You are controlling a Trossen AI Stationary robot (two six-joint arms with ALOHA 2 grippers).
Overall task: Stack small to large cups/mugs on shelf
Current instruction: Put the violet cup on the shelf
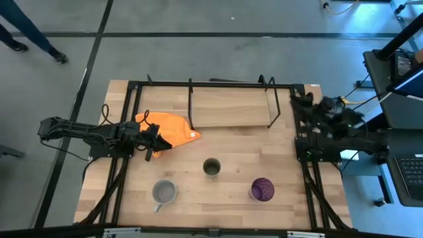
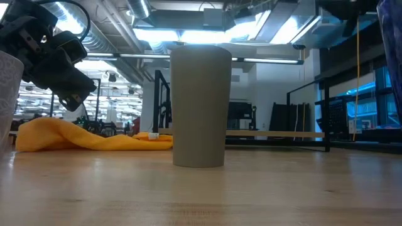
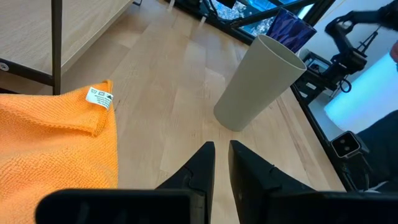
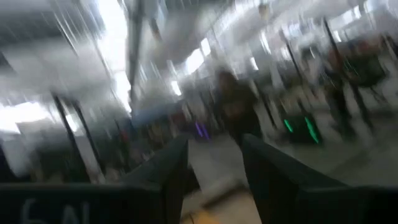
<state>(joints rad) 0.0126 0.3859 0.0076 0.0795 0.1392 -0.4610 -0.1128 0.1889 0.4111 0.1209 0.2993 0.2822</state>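
Observation:
The olive-green cup [image 1: 211, 167] stands upright on the table's middle; it also shows in the low view [image 2: 200, 107] and the left wrist view [image 3: 258, 84]. The grey mug [image 1: 164, 192] stands near the front left, and the purple ribbed cup [image 1: 262, 190] near the front right. The shelf [image 1: 228, 106] stands at the far middle. My left gripper [image 1: 155, 140] hovers over the orange cloth's near edge, left of the olive cup, its fingers [image 3: 222, 155] nearly together and empty. My right gripper [image 4: 214, 149] is open and empty, folded back at the table's right edge [image 1: 324, 125].
An orange cloth [image 1: 168, 127] lies on the table left of the shelf, under my left gripper. A black frame [image 1: 211, 84] runs around the table's far and side edges. A person's legs [image 1: 33, 39] show on the floor at the far left.

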